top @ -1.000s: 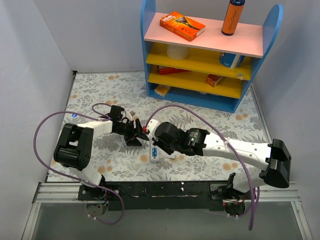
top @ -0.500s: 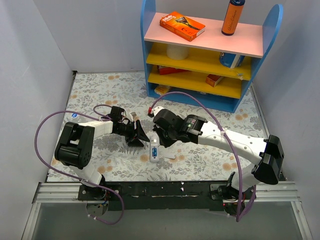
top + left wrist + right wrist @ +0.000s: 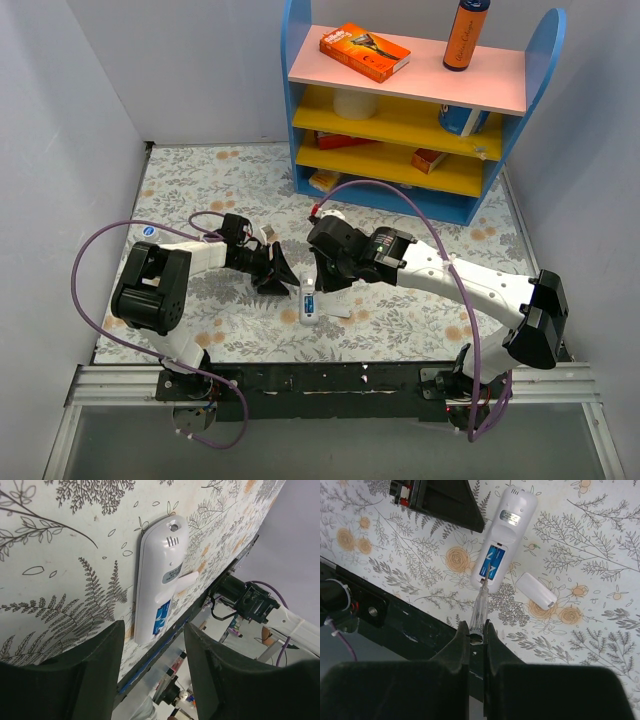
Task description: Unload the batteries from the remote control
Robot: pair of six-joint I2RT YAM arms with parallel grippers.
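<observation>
I've got R gripper (image 3: 476,630) pinched on a thin metal rod (image 3: 481,602), tip at the blue batteries (image 3: 491,562) in the remote control (image 3: 506,527), which lies back-up on the counter (image 3: 580,540). Cover (image 3: 535,589) lies just beside it. L gripper (image 3: 155,627) is spread, remote ahead btwn its fingers.

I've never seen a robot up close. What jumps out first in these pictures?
The white remote lies face down in the middle, its slot open and the blue batteries showing. The right gripper pinches a thin rod whose tip reaches those batteries, with the loose cover just beside the remote. At the back stands a brightly coloured shelf.
</observation>
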